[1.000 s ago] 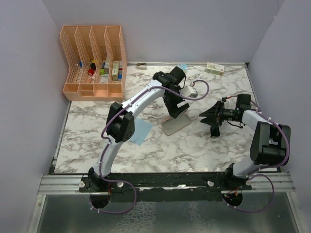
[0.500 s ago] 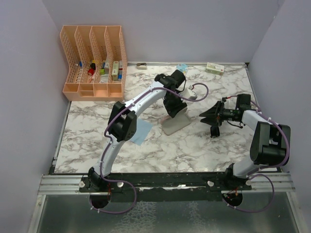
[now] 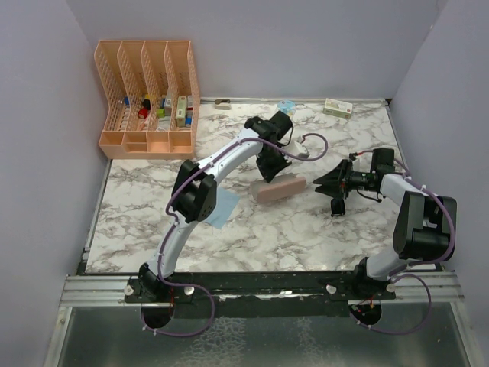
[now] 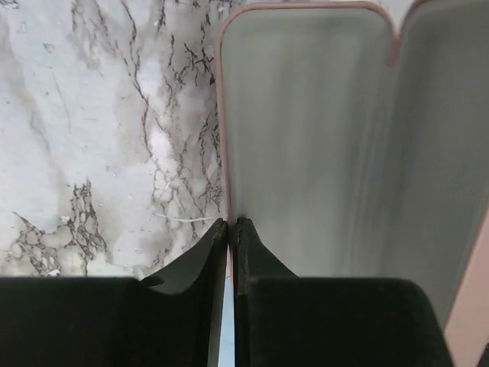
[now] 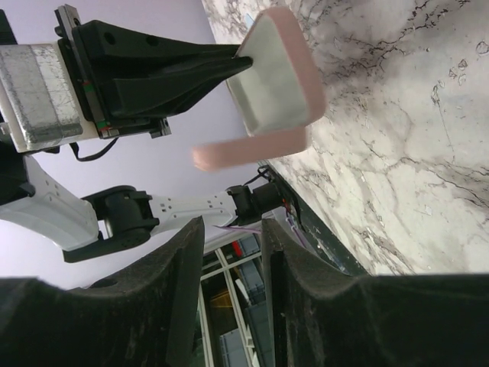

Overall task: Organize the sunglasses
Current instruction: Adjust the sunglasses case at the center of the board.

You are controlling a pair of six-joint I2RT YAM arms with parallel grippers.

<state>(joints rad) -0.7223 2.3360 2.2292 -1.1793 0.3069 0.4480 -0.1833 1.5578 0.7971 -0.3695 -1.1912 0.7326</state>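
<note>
The pink case [image 3: 281, 189] lies mid-table. In the top view it shows its pink outside. My left gripper [image 3: 269, 174] is shut on the rim of its raised half. In the left wrist view the left gripper [image 4: 231, 222] pinches that thin rim, and the case [image 4: 306, 115] shows an empty grey lining. The right wrist view shows the case [image 5: 279, 73] partly open, its lid held up by the left gripper [image 5: 229, 65]. My right gripper [image 3: 330, 191] hovers to the case's right. That right gripper [image 5: 229, 229] stands open with nothing between its fingers. The sunglasses are out of view.
A light blue cloth [image 3: 221, 206] lies left of the case, partly under the left arm. An orange file organizer [image 3: 149, 99] with small items stands at the back left. A small box [image 3: 338, 107] and other small things [image 3: 223, 103] sit along the back edge.
My left gripper has closed on the case's rim. The case showed its pale lining from above and now shows pink as the lid swings over. The right arm has barely moved.
</note>
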